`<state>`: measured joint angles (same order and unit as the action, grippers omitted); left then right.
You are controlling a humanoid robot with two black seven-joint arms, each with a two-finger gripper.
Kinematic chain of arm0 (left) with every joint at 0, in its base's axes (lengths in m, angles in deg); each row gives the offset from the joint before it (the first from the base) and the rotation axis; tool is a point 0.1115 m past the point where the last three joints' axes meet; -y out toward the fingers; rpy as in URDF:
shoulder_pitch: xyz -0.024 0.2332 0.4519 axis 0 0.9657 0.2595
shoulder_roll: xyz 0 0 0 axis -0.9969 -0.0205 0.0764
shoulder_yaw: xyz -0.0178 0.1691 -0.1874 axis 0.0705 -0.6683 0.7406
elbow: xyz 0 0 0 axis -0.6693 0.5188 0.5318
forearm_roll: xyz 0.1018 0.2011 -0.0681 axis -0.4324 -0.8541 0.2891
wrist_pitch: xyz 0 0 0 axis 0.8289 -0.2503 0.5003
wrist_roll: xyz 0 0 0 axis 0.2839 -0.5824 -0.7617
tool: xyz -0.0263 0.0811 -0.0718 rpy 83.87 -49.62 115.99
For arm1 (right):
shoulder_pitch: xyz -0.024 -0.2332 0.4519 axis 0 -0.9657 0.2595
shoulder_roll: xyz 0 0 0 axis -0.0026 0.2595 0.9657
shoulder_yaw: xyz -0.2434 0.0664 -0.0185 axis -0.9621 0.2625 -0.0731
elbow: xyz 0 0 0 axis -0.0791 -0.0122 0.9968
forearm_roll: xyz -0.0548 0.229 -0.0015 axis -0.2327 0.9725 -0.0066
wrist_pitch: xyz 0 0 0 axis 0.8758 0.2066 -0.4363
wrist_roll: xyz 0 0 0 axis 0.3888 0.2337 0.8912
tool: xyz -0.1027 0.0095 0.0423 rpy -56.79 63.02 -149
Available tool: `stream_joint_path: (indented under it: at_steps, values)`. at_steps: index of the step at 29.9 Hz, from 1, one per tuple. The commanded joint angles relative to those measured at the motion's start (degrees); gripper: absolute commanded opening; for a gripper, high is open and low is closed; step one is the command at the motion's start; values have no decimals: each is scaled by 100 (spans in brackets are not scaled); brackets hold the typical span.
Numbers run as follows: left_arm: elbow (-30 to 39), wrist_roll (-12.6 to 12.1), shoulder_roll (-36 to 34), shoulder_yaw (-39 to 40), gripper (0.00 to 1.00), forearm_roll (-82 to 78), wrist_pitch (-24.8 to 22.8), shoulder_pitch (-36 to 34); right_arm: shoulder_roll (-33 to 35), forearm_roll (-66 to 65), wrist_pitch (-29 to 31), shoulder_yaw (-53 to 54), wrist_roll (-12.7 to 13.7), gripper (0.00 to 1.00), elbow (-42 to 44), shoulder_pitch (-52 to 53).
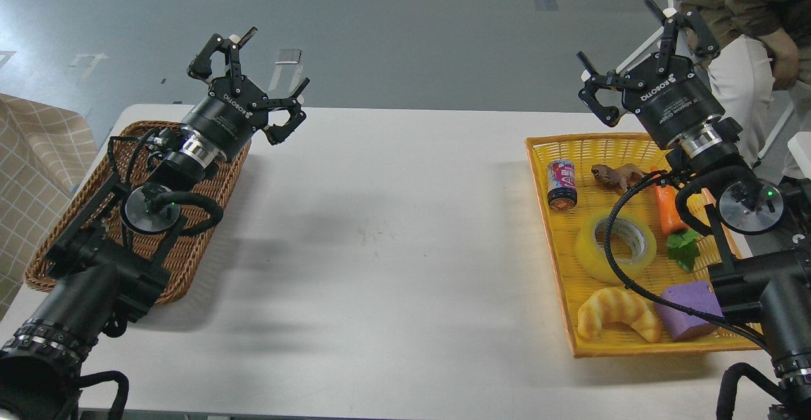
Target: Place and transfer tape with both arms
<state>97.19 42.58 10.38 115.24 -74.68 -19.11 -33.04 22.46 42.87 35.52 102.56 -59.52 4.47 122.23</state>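
Above table [393,217], both hands spread.

A wide roll of translucent yellow tape [616,246] lies flat, core hole facing up, in the middle of a yellow tray [557,261] at the table's right side (its pale grey-white core carries small dark print, too fine to read). A black cable crosses in front of the roll. Nothing grips it; it rests clear of both raised arms.
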Motion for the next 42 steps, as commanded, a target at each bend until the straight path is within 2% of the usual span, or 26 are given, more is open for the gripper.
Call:
stream_joint_path:
  at_steps: [1,7,10,42]
  values:
    - [9,0,5,-9,99,2,0,3,-14,-1,0,-1,-8,100,9,6]
    - [9,43,5,8,99,2,0,3,-14,-1,0,-1,-8,100,9,6]
    - [9,175,5,0,99,2,0,3,-14,-1,0,-1,-8,100,9,6]
    - [18,202,119,-18,99,10,0,20,-102,-1,0,52,-8,100,0,-3]
